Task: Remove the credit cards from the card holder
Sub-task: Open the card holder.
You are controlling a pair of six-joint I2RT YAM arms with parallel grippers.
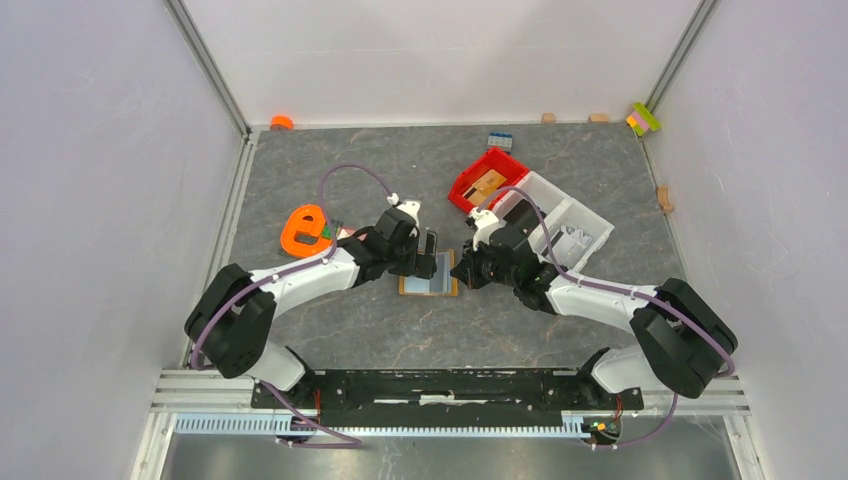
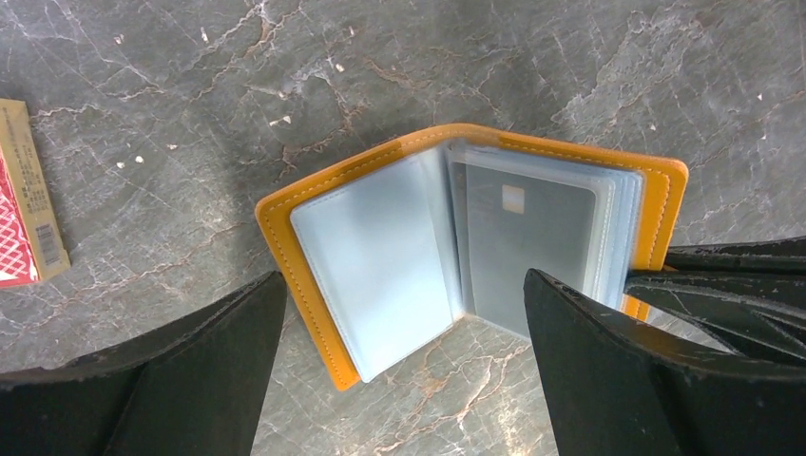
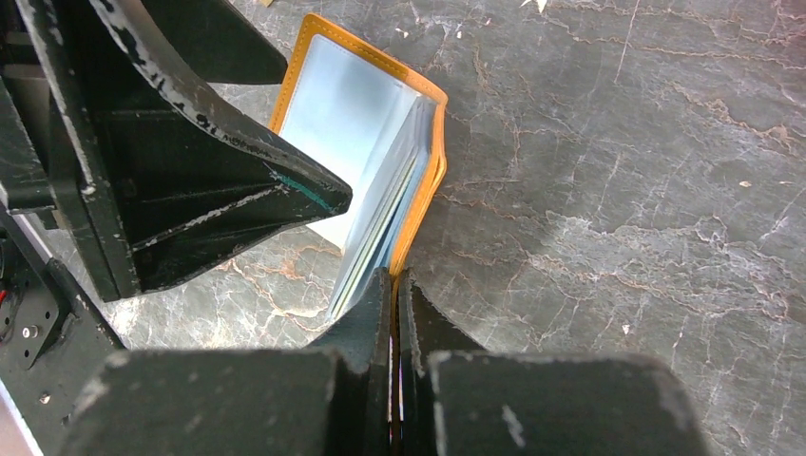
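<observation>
The card holder lies open on the table, orange outside with pale blue-grey sleeves. A dark grey credit card with a chip sits in its right-hand sleeve. My left gripper is open and empty, just above the holder, one finger on each side. My right gripper is shut on the holder's orange right cover and holds that side tilted up. A pinkish-red box with a tan side lies on the table left of the holder. In the top view the grippers face each other over the holder.
An orange ring-shaped object lies behind the left arm. A red bin and a white bin stand behind the right arm. Small blocks lie along the back and right walls.
</observation>
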